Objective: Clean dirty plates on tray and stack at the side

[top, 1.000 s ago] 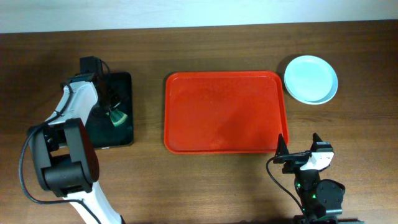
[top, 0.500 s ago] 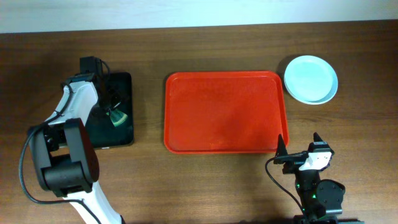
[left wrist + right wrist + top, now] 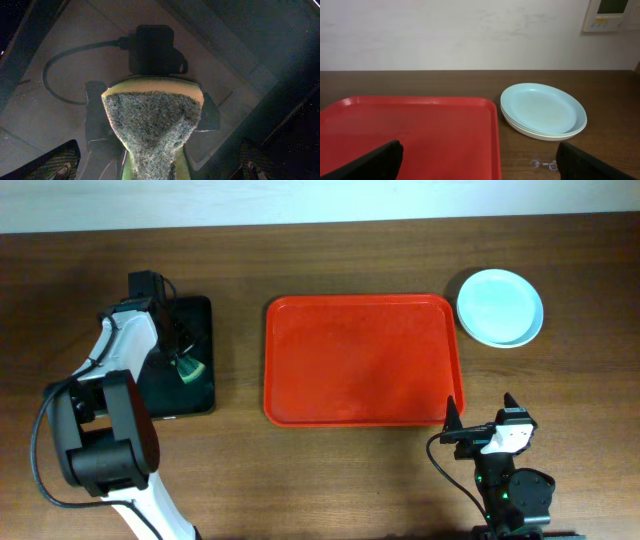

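The left pincer (image 3: 151, 112) was open around a sponge (image 3: 150, 145), not gripping it. The green scouring face was turned toward the wrist camera, with yellow foam showing along its far edge. The pincer hung over the black tray (image 3: 203, 395) at the left of the surface (image 3: 330, 480). That tray looked like the sponge's resting place, so the pincer had probably gone there to set the tool down rather than to scrub. The sponge lay on the black tray.

The right pincer (image 3: 479, 146) was spread wide with nothing between its fingers. It sat low at the near right of the surface, just beside the near right corner of the tray (image 3: 360, 360). It seemed parked there to keep out of the way, its camera looking across the tray toward the far right.

The tray lay in the middle of the surface with no plate on it. The plates (image 3: 500, 307) sat in one stack on the surface just past the tray's far right corner, close to it but apart. The light blue plate was on top, with paler rims showing beneath it in the right wrist view, and no smear showed on the top one. Stacked off the tray as the task asks, they suggested the work was all but done, with the sponge already set down on the black tray
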Controlling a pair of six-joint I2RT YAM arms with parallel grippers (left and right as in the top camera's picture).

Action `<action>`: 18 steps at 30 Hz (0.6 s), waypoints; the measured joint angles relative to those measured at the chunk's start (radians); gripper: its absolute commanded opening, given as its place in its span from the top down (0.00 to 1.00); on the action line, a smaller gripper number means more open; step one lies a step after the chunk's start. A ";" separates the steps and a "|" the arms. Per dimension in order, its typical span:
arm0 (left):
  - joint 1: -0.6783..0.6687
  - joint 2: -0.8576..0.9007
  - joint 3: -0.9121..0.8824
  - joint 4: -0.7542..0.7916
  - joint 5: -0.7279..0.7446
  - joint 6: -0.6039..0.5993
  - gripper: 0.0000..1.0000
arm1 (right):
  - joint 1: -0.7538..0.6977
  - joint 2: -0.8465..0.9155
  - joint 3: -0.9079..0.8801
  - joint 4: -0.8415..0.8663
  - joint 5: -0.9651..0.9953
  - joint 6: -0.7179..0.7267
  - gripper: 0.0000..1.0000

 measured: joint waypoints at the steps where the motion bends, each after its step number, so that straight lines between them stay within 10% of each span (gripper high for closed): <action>1: 0.000 0.000 0.000 0.000 0.000 0.000 0.01 | 0.000 0.000 0.000 0.000 0.000 0.000 0.02; 18: 0.002 -0.291 0.000 -0.075 -0.086 0.000 0.01 | 0.000 0.000 0.000 0.000 0.000 -0.001 0.02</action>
